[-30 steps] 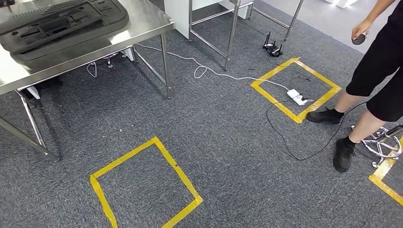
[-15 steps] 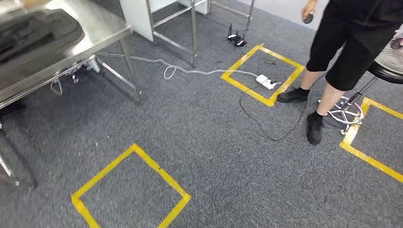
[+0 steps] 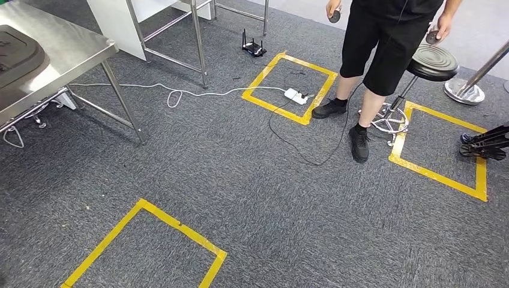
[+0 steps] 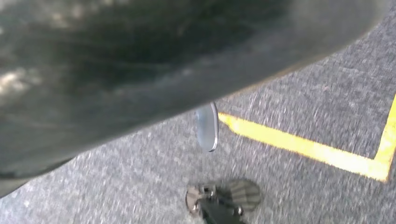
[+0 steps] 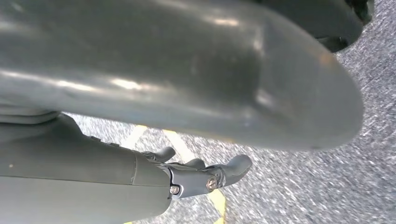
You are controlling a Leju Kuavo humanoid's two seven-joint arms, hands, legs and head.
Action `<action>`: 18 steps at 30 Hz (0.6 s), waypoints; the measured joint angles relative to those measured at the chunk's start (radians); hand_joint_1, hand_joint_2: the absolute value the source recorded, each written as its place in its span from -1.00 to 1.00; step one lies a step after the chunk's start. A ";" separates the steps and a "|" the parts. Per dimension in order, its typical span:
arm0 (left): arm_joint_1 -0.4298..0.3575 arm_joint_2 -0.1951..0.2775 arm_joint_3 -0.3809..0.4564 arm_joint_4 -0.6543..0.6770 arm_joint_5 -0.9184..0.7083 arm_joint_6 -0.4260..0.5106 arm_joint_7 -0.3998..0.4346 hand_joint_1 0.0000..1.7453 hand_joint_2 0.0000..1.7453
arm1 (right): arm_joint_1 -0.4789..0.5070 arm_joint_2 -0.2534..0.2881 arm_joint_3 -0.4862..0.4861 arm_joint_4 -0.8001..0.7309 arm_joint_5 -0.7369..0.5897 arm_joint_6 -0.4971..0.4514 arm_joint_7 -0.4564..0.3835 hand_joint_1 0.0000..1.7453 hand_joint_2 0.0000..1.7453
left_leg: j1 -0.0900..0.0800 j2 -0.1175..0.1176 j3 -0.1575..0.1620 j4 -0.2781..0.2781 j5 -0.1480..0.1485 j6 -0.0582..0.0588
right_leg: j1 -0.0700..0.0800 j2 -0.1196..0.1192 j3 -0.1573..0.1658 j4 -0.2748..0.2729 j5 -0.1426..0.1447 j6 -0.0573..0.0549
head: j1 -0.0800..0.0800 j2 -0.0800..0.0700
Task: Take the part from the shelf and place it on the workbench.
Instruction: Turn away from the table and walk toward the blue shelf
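Steel workbench [image 3: 67, 45]: sliding toward the left edge of the head view across the three pictures. The whole scene is shifting with it, so the robot is turning to its right and the bench itself is not moving.
Black moulded part [image 3: 18, 57]: lying flat on the workbench top, well apart from the right hand [image 5: 205, 173], off to the robot's front left.
Right hand: hanging low over the grey carpet [image 3: 252, 198], fingers loosely extended and apart, holding nothing.
Left hand: a dark blur is filling the left wrist view, so I cannot tell how the fingers are lying.
Person [image 3: 390, 42]: coming nearer the middle of the head view as the turn is progressing, standing beside a black stool [image 3: 435, 62], well apart from both hands.
Yellow tape square [image 3: 144, 240]: lying on the carpet nearest the robot, below the hanging hands.
Task meaning: judging by the part on the bench, placement is looking complete; the robot is probably turning away toward the shelf, which is not yet appearing.
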 joint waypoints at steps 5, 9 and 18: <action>0.003 0.001 0.001 0.000 0.007 -0.016 0.007 -1.00 -1.00 | -0.003 0.000 0.000 0.000 -0.006 0.000 0.004 -1.00 -1.00 | -0.007 0.066 -0.008 0.000 0.000 0.009 | 0.004 -0.067 -0.119 0.230 -0.085 -0.002 | 0.006 0.000; 0.002 0.001 0.005 0.000 0.016 -0.031 0.022 -1.00 -1.00 | -0.007 -0.005 -0.002 0.000 -0.026 -0.002 0.035 -1.00 -1.00 | -0.012 0.111 -0.002 0.000 -0.005 0.001 | 0.016 -0.147 0.011 -0.011 -0.005 0.003 | 0.007 0.000; 0.006 0.004 0.015 0.000 0.024 -0.036 0.019 -1.00 -1.00 | -0.006 -0.014 -0.036 0.000 -0.071 -0.021 0.101 -1.00 -1.00 | -0.004 0.025 -0.064 0.195 -0.131 -0.040 | 0.007 -0.073 0.050 -0.076 0.039 -0.048 | -0.005 0.000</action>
